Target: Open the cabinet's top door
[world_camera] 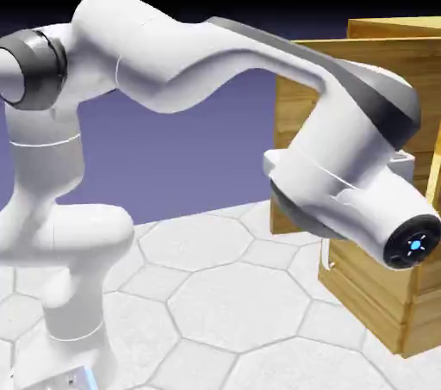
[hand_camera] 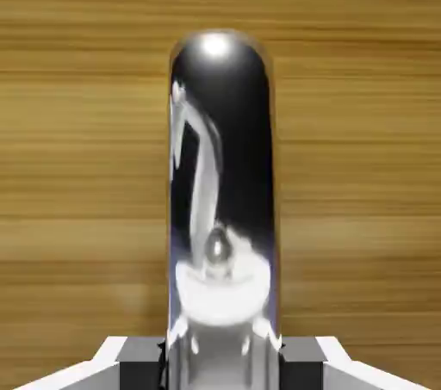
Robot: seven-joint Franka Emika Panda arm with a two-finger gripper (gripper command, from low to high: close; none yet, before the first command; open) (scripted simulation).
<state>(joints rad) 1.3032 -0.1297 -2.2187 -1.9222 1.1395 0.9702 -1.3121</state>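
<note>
The gripper [hand_camera: 220, 361] is clasping the silver handle [hand_camera: 222, 182] (its long axis running up and down in the hand view) against the top door [hand_camera: 77, 121].

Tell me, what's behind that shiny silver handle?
Behind the handle is golden-brown wood, filling the hand view. Which panel it belongs to can't be told here. From the exterior view, the arm covers that part of the cabinet.

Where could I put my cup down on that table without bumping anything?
The hexagon-patterned table lies bare between the arm's base and the cabinet. It's crowded at the exterior view's right, where the tool grips the silver handle against the wood.
</note>
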